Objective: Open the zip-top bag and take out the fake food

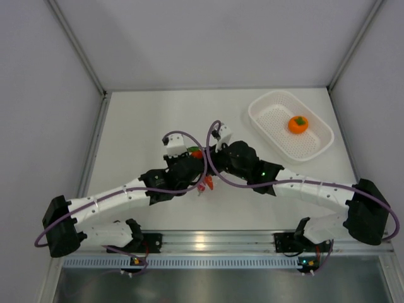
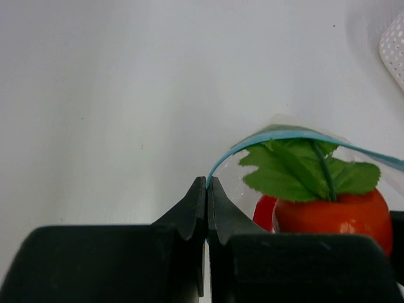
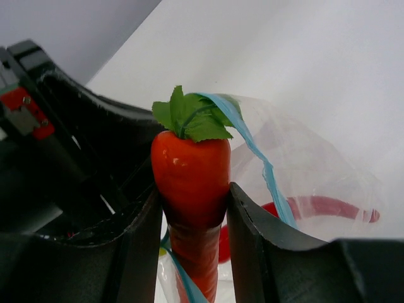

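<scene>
The clear zip-top bag (image 3: 303,170) with its light blue zip strip (image 2: 297,134) is held up between both grippers at the table's middle. My left gripper (image 2: 207,183) is shut on the bag's zip edge. My right gripper (image 3: 192,199) is shut on the orange carrot (image 3: 189,183), whose green leaves (image 2: 303,167) stick out of the bag's mouth. The red chili pepper (image 3: 322,205) lies inside the bag. The round orange (image 1: 298,124) sits in the white basket. In the top view both grippers meet near the carrot (image 1: 197,153).
The white perforated basket (image 1: 319,146) stands at the back right of the table; its corner shows in the left wrist view (image 2: 394,53). Grey walls close the table at the left, back and right.
</scene>
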Motion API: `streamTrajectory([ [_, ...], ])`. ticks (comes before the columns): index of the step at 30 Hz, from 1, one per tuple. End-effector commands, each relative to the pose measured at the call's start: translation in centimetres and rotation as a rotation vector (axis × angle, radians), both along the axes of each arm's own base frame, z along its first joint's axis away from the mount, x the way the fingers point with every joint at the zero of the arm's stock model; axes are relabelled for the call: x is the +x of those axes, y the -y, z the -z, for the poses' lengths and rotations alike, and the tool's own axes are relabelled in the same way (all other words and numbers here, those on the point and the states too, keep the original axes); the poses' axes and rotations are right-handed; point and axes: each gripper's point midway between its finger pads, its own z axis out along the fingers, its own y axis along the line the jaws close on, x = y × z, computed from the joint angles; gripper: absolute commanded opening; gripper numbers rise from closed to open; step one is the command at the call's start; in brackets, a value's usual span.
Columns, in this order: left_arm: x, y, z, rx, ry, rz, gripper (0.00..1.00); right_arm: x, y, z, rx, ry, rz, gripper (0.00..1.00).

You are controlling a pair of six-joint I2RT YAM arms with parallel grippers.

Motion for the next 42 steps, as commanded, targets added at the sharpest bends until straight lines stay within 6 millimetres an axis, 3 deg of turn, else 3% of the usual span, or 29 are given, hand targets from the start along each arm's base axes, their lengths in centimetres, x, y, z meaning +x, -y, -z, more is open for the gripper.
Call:
streamTrajectory([
  [1, 0.4, -1.2, -1.0, -0.042, 0.021, -0.063, 0.0, -1.7, -0.8, -3.0, 0.067, 0.094, -0.131, 0.0],
  [7, 0.2, -0.7, -0.9, -0.065, 0.001, -0.036, 0.0, -0.7, 0.2, -4.3, 0.122, 0.152, -0.056, 0.0],
  [12, 0.1, -0.4, -0.6, -0.075, -0.013, -0.026, 0.0, 0.9, 1.3, -6.8, 0.242, 0.209, 0.069, 0.0],
  [20, 0.1, 0.0, 0.3, -0.075, -0.034, -0.024, 0.0, 1.2, 1.1, -10.3, 0.367, 0.282, 0.079, 0.0],
  [23, 0.1, 0.1, 0.6, -0.067, -0.041, -0.022, 0.0, 1.8, 2.1, -11.7, 0.452, 0.305, 0.145, 0.0],
  [24, 0.1, 0.1, 0.7, -0.068, -0.044, -0.02, 0.0, 2.4, 3.3, -13.7, 0.547, 0.339, 0.212, 0.0],
  [25, 0.0, 0.2, 0.7, -0.069, -0.047, -0.019, 0.0, 2.7, 4.0, -14.1, 0.592, 0.351, 0.248, 0.0],
  [26, 0.1, 0.2, 0.7, -0.075, -0.046, -0.021, 0.0, 2.9, 4.5, -13.3, 0.606, 0.356, 0.281, 0.0],
  [28, 0.0, 0.4, 0.8, -0.074, -0.05, -0.016, 0.0, 3.5, 6.6, -15.4, 0.735, 0.406, 0.377, 0.0],
  [38, 0.0, 0.6, 0.6, -0.076, -0.054, -0.003, 0.0, 4.0, 8.9, -17.5, 0.962, 0.577, 0.482, 0.0],
  [42, -0.1, 0.9, 0.5, -0.092, -0.061, 0.007, 0.0, 4.0, 8.2, -17.1, 1.023, 0.509, 0.437, 0.0],
])
